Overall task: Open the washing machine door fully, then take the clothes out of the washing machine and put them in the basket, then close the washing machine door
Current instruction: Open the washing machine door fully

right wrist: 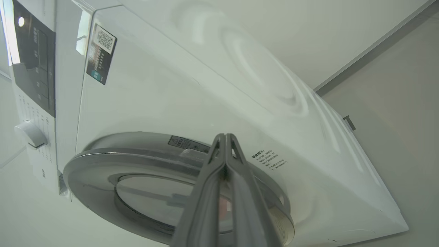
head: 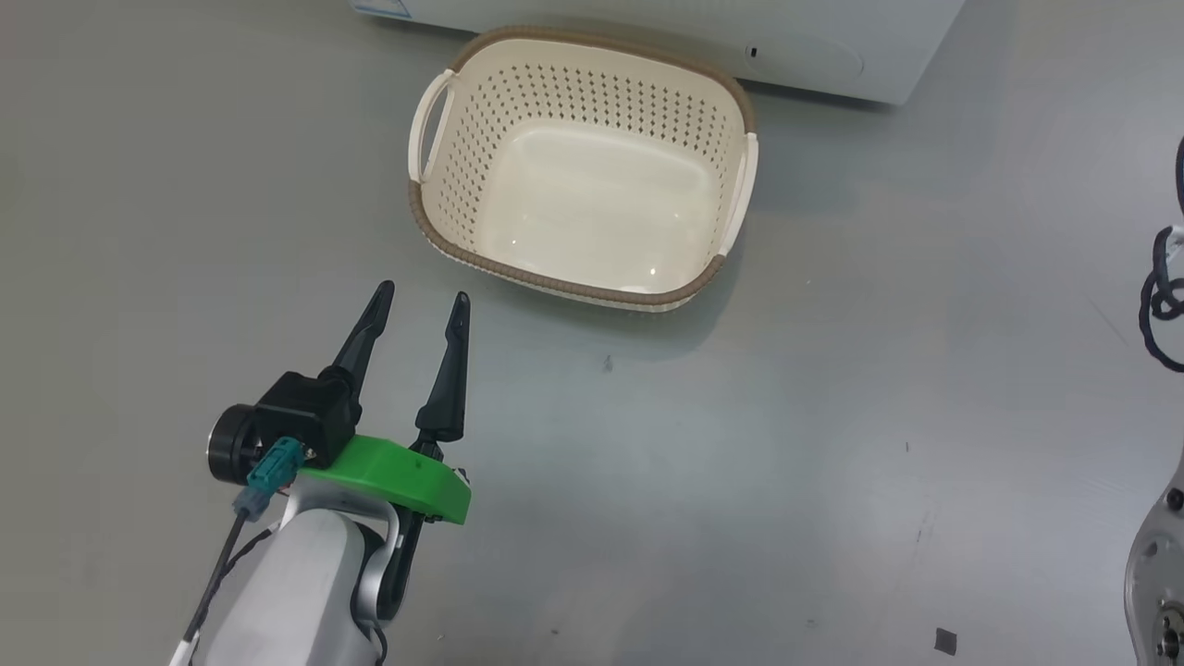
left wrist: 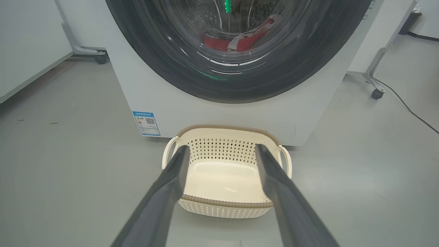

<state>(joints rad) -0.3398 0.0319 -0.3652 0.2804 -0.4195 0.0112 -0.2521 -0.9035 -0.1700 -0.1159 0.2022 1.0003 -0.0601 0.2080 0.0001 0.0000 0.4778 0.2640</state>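
Left gripper (head: 423, 292), released, hangs low before the washing machine door (right wrist: 89, 164); right gripper (right wrist: 224, 136), clenched empty, sits beside its glossy rim and may skid off.

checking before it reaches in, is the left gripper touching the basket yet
Apart. In the head view the open left gripper hangs short of the basket, with a strip of bare floor showing between its fingertips and the basket's brown rim.

Your left gripper (head: 423, 292) has two long, tapering black fingers (head: 449, 370) on a bright green bracket (head: 398, 476). Below it you see a pale grey forearm (head: 296, 583), a teal connector (head: 273, 467) and a thin black cable (head: 217, 573).
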